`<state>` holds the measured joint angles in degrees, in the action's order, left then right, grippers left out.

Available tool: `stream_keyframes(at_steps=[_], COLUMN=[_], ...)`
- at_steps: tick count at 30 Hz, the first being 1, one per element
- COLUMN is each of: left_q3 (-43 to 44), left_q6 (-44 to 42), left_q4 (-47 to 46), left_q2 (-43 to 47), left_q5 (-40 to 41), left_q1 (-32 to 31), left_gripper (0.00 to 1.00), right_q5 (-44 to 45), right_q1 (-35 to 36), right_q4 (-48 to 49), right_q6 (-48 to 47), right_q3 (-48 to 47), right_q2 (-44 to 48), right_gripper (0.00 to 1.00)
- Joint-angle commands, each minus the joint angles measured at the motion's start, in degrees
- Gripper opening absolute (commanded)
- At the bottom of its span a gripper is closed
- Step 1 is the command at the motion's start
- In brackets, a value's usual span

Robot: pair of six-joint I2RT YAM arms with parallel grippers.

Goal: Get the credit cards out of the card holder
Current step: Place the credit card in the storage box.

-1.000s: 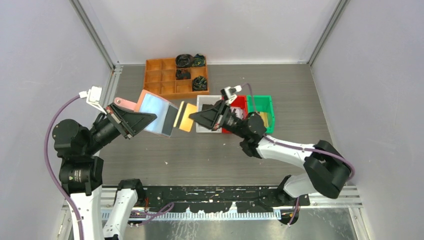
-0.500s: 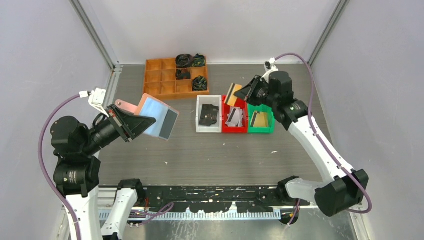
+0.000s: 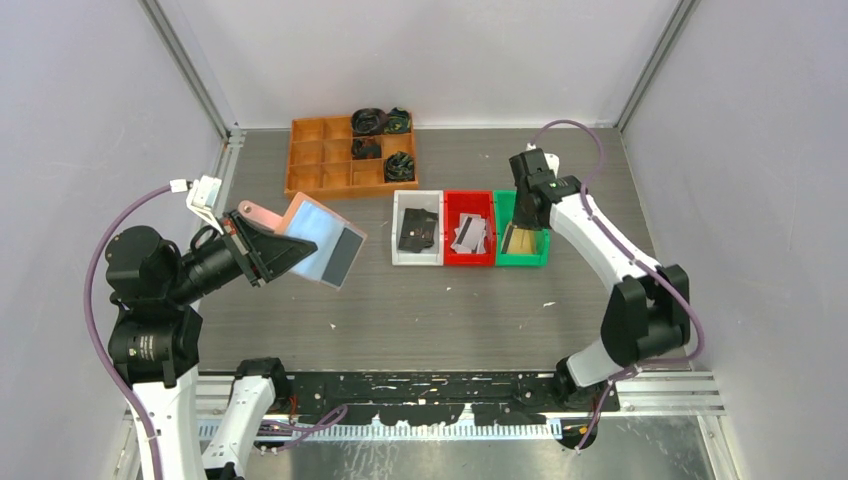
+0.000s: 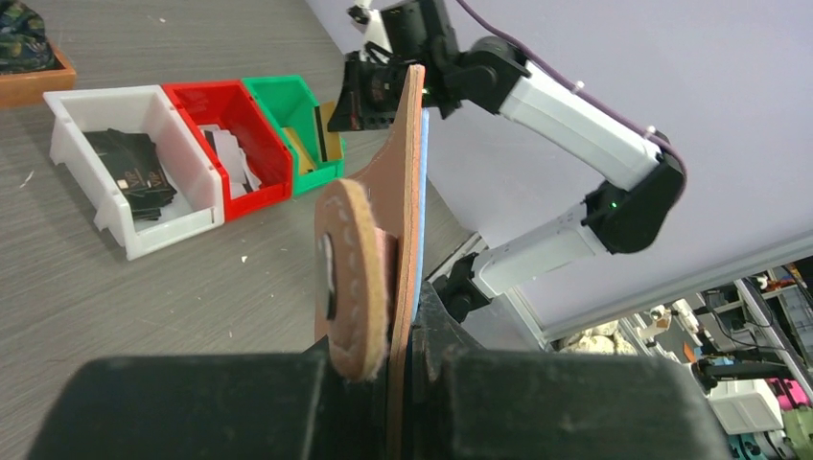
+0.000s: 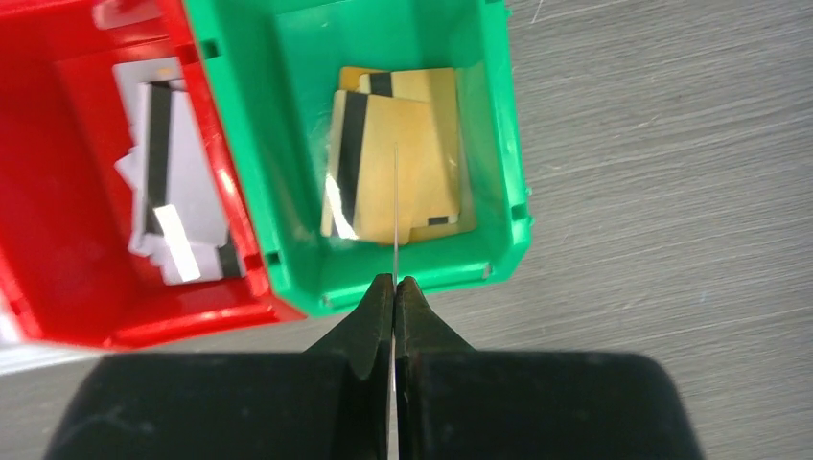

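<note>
Nearest the arm bases, a broad stretch of grey table (image 3: 430,310) lies open, marked only by a few small flecks. Above its left side the left gripper (image 3: 258,247) is clamped tight on one edge of the salmon-pink card holder (image 3: 322,240), which hangs open in the air, well clear of the surface. The holder's light blue and dark pockets face up and its free edge points toward the bins. Mid-table, a white bin (image 3: 400,228) of dark cards, a red bin (image 3: 470,197) of whitish cards and a green bin (image 3: 541,258) stand touching in a row, with bare table on to the right wall. The right gripper (image 5: 394,287) hangs over the green bin's rim. Its fingers are pinched on a tan card (image 3: 519,238), a thin edge-on line in the wrist view, above the tan-yellow cards (image 5: 412,182) lying inside. Farthest back, an orange tray (image 3: 320,152) sits by the rear wall. A second ago the right gripper held this card just beside the holder's free edge, and it has since swung across the bins. The left arm has barely shifted.
</note>
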<state>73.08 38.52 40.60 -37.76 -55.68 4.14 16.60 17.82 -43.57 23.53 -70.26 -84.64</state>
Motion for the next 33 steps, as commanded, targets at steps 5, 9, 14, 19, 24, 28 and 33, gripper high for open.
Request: stream_keyframes(at_steps=[5, 9, 14, 19, 24, 28, 33], left_q3=[-0.2, 0.22, 0.2, 0.31, 0.41, 0.74, 0.88], left_q6=[1.15, 0.94, 0.95, 1.28, 1.39, 1.38, 1.55], left_q4=[-3.47, -3.4, -3.88, -4.39, -4.75, -4.71, -4.86], left_q2=[0.5, 0.42, 0.18, -0.21, -0.37, -0.55, -0.59], left_q5=[-3.97, -4.52, -4.83, -4.98, -5.2, -5.37, -5.62], left_q1=[0.19, 0.17, 0.14, 0.16, 0.18, 0.15, 0.14], left_gripper=[0.0, 0.0, 0.0, 0.0, 0.0, 0.0, 0.0], right_q5=[1.68, -4.11, -12.59, -14.47, -14.77, -13.08, -9.46], right_q1=[-0.94, -1.4, -4.2, -7.18, -7.39, -7.45, -7.5], right_q4=[3.24, 7.59, 13.86, 15.32, 14.56, 13.88, 13.38], right_q6=[-4.03, -5.28, -4.89, -5.57, -5.26, -4.12, -2.44], right_q3=[-6.65, -5.61, -2.12, -0.21, 0.14, 0.18, 0.76], right_q2=[-9.63, -11.0, -11.18, -13.51, -14.54, -13.26, -8.11], right_gripper=[0.01, 0.01, 0.01, 0.01, 0.01, 0.14, 0.37])
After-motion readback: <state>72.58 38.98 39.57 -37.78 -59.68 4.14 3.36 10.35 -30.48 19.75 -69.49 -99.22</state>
